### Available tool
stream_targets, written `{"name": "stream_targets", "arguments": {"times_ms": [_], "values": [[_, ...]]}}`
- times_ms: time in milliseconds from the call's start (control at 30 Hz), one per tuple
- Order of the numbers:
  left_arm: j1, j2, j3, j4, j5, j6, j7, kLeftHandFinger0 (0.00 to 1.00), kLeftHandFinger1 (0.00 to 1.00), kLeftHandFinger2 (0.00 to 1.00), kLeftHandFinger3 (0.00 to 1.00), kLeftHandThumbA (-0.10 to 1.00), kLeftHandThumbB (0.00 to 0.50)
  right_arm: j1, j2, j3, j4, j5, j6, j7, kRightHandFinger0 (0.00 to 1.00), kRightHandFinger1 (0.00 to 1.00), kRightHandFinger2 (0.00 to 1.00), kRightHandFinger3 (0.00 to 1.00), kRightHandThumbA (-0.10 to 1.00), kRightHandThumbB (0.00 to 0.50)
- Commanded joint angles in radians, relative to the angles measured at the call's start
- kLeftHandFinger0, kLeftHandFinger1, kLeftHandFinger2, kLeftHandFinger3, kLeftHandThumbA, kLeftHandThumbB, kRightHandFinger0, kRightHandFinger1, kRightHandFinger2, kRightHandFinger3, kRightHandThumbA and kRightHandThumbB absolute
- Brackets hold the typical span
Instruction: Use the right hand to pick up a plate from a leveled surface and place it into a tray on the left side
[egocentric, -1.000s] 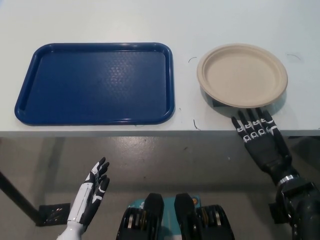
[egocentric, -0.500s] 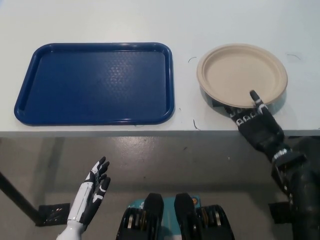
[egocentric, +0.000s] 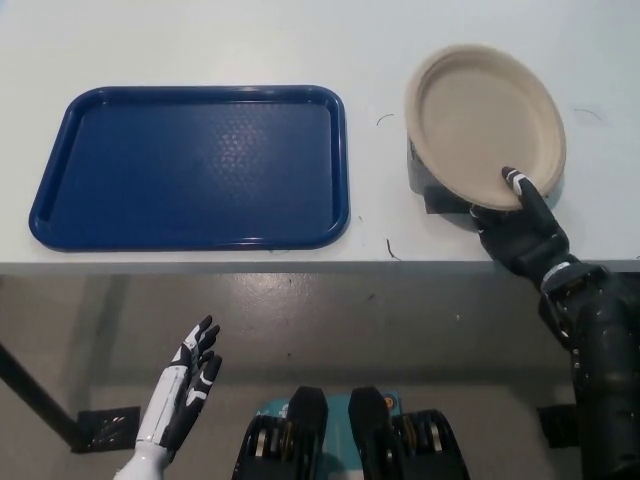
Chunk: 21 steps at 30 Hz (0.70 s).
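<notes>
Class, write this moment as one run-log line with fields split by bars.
right hand: shut on plate near edge, plate tilted up | tray: bare, on table | left hand: open, below table edge

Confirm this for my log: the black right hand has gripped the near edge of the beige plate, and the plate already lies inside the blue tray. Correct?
Not quite. The right hand does grip the plate's near edge, but the head view shows the plate tilted up over the table, right of the blue tray, not inside it. The left hand rests open below the table edge.
</notes>
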Motion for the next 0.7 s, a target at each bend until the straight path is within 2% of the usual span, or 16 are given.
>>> {"name": "stream_targets", "arguments": {"times_ms": [0,100,167,200,233,300,333,400,433,467,500,567,633,667], "values": [[-0.028,0.02,-0.001,-0.021,-0.008,-0.04,0.006,1.0,1.0,1.0,1.0,0.92,0.221,-0.01,0.015,-0.016,-0.029,-0.061,0.02,-0.181,0.0,0.13,0.57,0.86,-0.1,0.024],[-0.032,0.02,-0.003,-0.022,-0.002,-0.04,0.009,1.0,1.0,1.0,1.0,0.93,0.219,-0.001,0.014,-0.015,-0.048,-0.046,0.02,-0.191,0.0,0.16,0.59,0.88,-0.1,0.02],[-0.035,0.022,-0.004,-0.02,-0.002,-0.04,0.007,1.0,1.0,1.0,1.0,0.93,0.215,0.01,0.018,-0.012,-0.074,-0.065,0.02,-0.188,0.0,0.16,0.58,0.85,-0.1,0.018],[-0.036,0.023,-0.004,-0.021,-0.002,-0.04,0.007,1.0,1.0,1.0,1.0,0.93,0.213,0.025,0.021,0.004,-0.114,-0.065,0.02,-0.198,0.0,0.14,0.56,0.77,-0.1,0.017],[-0.038,0.024,-0.003,-0.021,-0.003,-0.04,0.006,1.0,1.0,1.0,1.0,0.93,0.212,0.032,0.022,0.013,-0.137,-0.066,0.02,-0.206,0.0,0.14,0.56,0.75,-0.1,0.017],[-0.042,0.028,-0.006,-0.023,0.005,-0.04,0.011,1.0,1.0,1.0,1.0,0.94,0.199,0.057,0.034,0.023,-0.218,-0.077,0.02,-0.209,0.0,0.13,0.57,0.84,-0.1,0.031],[-0.042,0.028,-0.006,-0.022,0.004,-0.04,0.012,1.0,1.0,1.0,1.0,0.93,0.199,0.072,0.043,0.032,-0.276,-0.085,0.02,-0.218,0.0,0.12,0.58,1.0,-0.1,0.026],[-0.048,0.028,-0.007,-0.018,0.0,-0.04,0.012,1.0,1.0,1.0,1.0,0.92,0.198,0.106,0.062,0.067,-0.43,-0.093,0.02,-0.253,0.0,0.05,0.57,1.0,-0.1,0.016],[-0.048,0.028,-0.007,-0.018,0.0,-0.04,0.011,1.0,1.0,1.0,1.0,0.92,0.197,0.112,0.063,0.074,-0.452,-0.092,0.02,-0.258,0.0,0.04,0.51,0.83,-0.1,0.155],[-0.048,0.027,-0.007,-0.018,-0.002,-0.04,0.01,1.0,1.0,1.0,1.0,0.91,0.198,0.122,0.062,0.086,-0.483,-0.094,0.02,-0.25,0.0,0.02,0.53,1.0,-0.1,0.052],[-0.051,0.026,-0.005,-0.015,-0.003,-0.04,0.009,1.0,1.0,1.0,1.0,0.91,0.2,0.153,0.048,0.141,-0.598,-0.107,0.02,-0.233,0.0,0.06,0.54,0.94,-0.1,0.035],[-0.051,0.027,-0.005,-0.015,0.002,-0.04,0.011,1.0,1.0,1.0,1.0,0.92,0.206,0.172,0.042,0.175,-0.687,-0.092,0.02,-0.27,0.0,0.11,0.55,0.98,-0.1,0.061],[-0.051,0.028,-0.006,-0.014,0.003,-0.04,0.011,1.0,1.0,1.0,1.0,0.92,0.21,0.187,0.039,0.196,-0.778,-0.048,0.02,-0.318,0.0,0.16,0.59,1.0,-0.1,0.066],[-0.054,0.03,-0.007,-0.014,0.004,-0.04,0.011,1.0,1.0,1.0,1.0,0.92,0.209,0.201,0.04,0.201,-0.861,-0.009,0.02,-0.335,0.0,0.23,0.62,1.0,-0.1,0.052]]}}
